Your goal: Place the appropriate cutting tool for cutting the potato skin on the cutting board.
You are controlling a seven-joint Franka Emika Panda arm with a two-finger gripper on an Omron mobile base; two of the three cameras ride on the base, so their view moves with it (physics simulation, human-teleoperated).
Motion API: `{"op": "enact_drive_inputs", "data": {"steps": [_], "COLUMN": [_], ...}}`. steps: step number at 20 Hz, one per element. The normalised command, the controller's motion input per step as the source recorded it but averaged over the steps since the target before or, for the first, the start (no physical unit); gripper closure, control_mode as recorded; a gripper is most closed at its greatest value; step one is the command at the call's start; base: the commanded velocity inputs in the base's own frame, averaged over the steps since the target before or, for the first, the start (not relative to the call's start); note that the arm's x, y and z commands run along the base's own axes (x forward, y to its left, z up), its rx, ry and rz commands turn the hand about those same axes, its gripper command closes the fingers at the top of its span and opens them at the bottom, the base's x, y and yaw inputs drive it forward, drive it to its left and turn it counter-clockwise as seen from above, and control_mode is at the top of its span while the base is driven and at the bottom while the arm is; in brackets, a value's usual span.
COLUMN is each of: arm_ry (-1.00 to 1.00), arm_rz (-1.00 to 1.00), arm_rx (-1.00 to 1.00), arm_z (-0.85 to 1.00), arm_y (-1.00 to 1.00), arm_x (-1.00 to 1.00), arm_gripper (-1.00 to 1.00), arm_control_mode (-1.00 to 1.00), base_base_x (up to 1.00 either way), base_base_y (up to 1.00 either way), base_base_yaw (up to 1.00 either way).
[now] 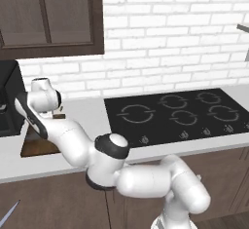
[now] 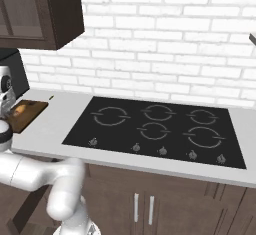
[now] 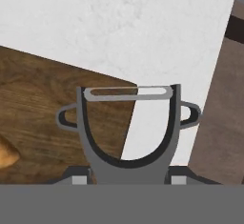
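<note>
gripper (image 3: 128, 180): clamped on the small dark grey Y-head metal peeler (image 3: 128, 127) | peeler hangs over the corner of the dark brown wooden cutting board (image 3: 52, 118), head half over white counter (image 3: 119, 23) | risk: let go here and it probably lands off-board | small orange-tan potato (image 3: 6, 154) close by, could get bumped

Light is even and fairly bright, with no clear source. The brick wall (image 1: 170, 43) reads cleanly white, and the cabinet (image 1: 48, 16) left of it stays dim. The stovetop (image 2: 155, 129) below the wall shows no glare. All 3 pictures look coarse and slightly soft.
</note>
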Motion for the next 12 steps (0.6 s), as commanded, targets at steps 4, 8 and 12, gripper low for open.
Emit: {"op": "enact_drive_inputs", "data": {"steps": [4,8,12], "arm_ry": [-0.16,-0.09,-0.06], "arm_rz": [0.0,0.0,0.0], "arm_rx": [0.0,0.03,0.05], "arm_z": [-0.72,-0.46,-0.35], "arm_y": [-0.02,0.0,0.0], "arm_x": [0.0,0.0,-0.01], "arm_gripper": [1.0,1.0,-1.0], "arm_control_mode": [-1.0,-1.0,-1.0], "base_base_x": [0.0,0.0,0.0], "base_base_y": [0.0,0.0,0.0], "base_base_yaw": [0.0,0.0,0.0]}}
